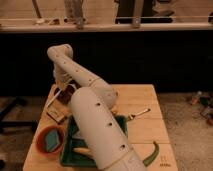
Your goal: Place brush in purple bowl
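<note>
1. Orange bowl (50, 141) (blue sponge inside) sits at the pale wooden worktop's (145, 132) front-left corner.
2. Gripper (64, 91) hangs over the purple bowl (66, 95) near the back-left corner; fingers' state: cannot tell; brush unseen.
3. Pale utensil (138, 113) lies right of the arm; dark room behind.

lab/test kitchen: wood surface (142, 97), hand (64, 92) at its far left, dark counter (150, 55) behind.

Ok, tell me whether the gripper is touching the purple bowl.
Cannot tell. In the camera view the gripper hangs at the purple bowl near the table's far left, but the arm overlaps them, showing neither contact nor gap.
</note>
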`<state>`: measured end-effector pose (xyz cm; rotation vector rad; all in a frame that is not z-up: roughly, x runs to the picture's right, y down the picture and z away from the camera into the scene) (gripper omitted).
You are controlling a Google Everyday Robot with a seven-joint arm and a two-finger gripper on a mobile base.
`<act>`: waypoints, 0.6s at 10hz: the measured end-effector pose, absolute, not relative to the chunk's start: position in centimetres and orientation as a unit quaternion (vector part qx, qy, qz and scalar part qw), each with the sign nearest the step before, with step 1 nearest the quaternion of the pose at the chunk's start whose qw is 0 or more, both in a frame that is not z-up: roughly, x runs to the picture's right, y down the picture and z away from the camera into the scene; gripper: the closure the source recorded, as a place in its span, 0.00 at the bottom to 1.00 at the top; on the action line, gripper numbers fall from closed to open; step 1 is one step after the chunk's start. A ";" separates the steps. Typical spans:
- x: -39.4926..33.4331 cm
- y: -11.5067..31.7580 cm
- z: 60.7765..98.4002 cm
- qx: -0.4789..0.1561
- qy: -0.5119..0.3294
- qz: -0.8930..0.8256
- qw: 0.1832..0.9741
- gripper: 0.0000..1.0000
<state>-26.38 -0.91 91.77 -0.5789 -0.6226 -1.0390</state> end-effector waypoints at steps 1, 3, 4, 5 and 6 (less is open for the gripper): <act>-26.1 -0.9 91.8 -0.269 -0.289 -0.481 0.783 1.00; -26.0 -0.9 91.8 -0.269 -0.288 -0.481 0.783 1.00; -26.0 -1.0 91.7 -0.268 -0.288 -0.481 0.783 1.00; -25.9 -1.1 91.7 -0.267 -0.288 -0.481 0.784 1.00; -25.9 -1.1 91.7 -0.267 -0.288 -0.481 0.784 1.00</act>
